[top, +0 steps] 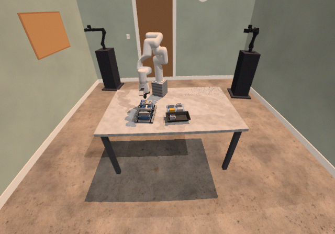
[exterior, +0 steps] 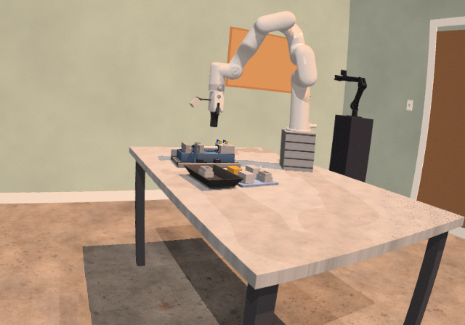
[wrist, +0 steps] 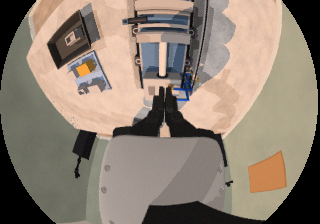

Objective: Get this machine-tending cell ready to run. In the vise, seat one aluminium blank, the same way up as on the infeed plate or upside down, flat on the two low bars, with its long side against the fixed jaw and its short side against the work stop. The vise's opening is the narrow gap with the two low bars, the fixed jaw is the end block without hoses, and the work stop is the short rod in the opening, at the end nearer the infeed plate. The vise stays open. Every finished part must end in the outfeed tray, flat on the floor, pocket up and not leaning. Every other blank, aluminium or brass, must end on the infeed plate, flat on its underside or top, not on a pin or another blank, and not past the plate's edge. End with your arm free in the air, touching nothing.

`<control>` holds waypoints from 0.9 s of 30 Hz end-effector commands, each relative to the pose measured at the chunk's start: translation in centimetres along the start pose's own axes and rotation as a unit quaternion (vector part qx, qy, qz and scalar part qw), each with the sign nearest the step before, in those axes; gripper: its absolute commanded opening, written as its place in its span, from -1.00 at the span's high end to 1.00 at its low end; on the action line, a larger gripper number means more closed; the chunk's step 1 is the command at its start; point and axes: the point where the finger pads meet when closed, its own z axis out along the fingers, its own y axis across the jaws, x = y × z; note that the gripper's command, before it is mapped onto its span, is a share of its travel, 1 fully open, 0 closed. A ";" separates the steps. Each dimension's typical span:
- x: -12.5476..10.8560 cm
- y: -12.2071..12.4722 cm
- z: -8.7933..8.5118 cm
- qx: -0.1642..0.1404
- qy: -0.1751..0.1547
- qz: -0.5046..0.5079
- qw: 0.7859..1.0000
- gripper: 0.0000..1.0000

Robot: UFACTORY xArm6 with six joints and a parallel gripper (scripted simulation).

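Fingers of the black gripper [exterior: 213,120] are pressed together with nothing between them, pointing straight down and hanging in the air above the hose end of the blue steel vise [exterior: 203,153]. The white six-joint arm [exterior: 300,70] arches over from its grey ribbed pedestal [exterior: 298,156] at the back of the pale marbled tabletop [exterior: 300,216]. In the wrist view the vise lies directly beyond the fingertips, its opening running from left to right; whether a blank sits in it cannot be told. Beside the vise, the black rectangular outfeed tray [exterior: 216,180] holds one grey finished part [exterior: 205,171] lying on its floor. Touching the tray's far side, the light-blue infeed plate [exterior: 268,182] carries an orange brass blank [exterior: 234,169] and several grey aluminium blanks [exterior: 264,175], set close together.
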 end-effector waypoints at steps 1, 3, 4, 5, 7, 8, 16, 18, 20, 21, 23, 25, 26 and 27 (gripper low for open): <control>0.1 0.0 -0.1 0.000 0.002 0.000 1.000 1.00; 0.1 0.0 -0.1 0.000 0.002 0.000 1.000 1.00; 0.1 0.0 -0.1 0.000 0.002 0.000 1.000 1.00; 0.2 0.0 -0.1 0.000 0.002 0.000 1.000 1.00; 0.2 -0.1 -0.1 0.000 0.002 0.003 1.000 1.00; 0.2 -0.2 -0.1 0.000 0.002 0.005 1.000 1.00; 0.5 -3.7 -0.1 0.000 0.001 0.067 0.998 1.00; 0.6 -4.5 -0.1 0.000 0.001 0.081 0.997 1.00; 0.6 -5.3 -0.1 0.000 0.001 0.096 0.995 1.00; 0.6 -6.3 -0.1 0.000 0.001 0.112 0.994 1.00; 0.5 -8.3 0.0 0.000 0.001 0.149 0.989 1.00; 0.4 -9.8 0.0 0.000 0.001 0.175 0.985 1.00; 0.4 -10.5 0.0 0.000 0.001 0.188 0.982 1.00; 0.3 -11.3 0.0 0.000 0.001 0.201 0.979 1.00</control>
